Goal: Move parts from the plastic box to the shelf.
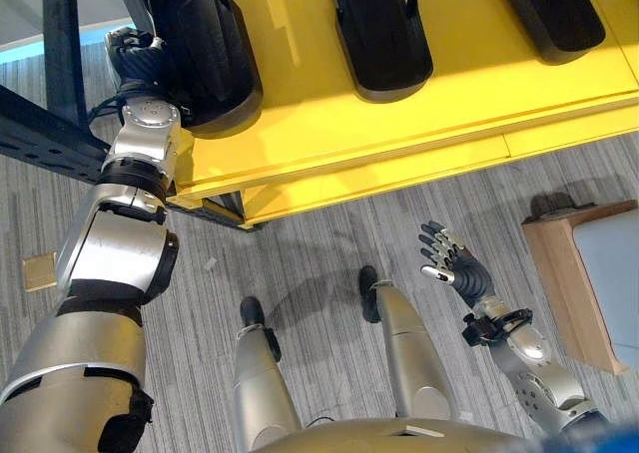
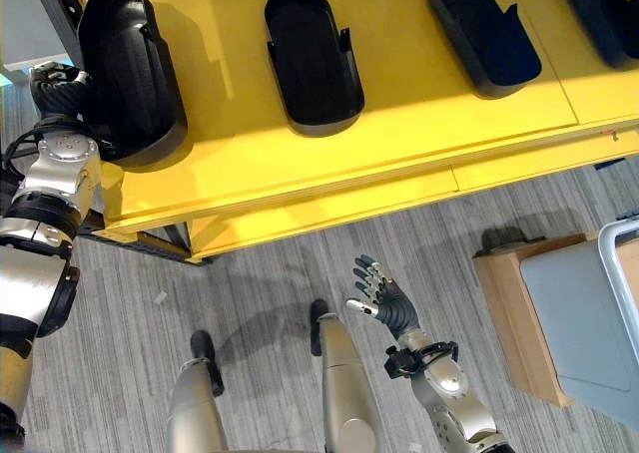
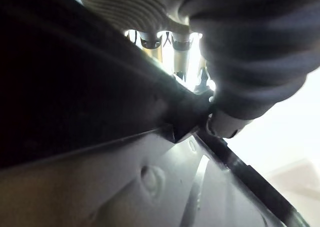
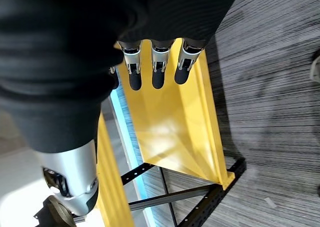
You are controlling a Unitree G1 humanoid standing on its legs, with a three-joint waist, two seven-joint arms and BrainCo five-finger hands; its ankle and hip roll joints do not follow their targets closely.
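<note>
This is looking like a workshop or storeroom: black plastic parts (image 2: 312,59) are lying in a row on a big yellow shelf (image 2: 399,144) with dark metal legs (image 4: 200,207).

Grey striped floor and a wooden box, off to the right.
A wooden box (image 2: 519,313) with a pale grey panel on top sits on the grey striped floor (image 1: 319,263); at far left a small tan square (image 1: 39,271) lies flat, and a white scrap (image 2: 160,297) rests nearby.
</note>
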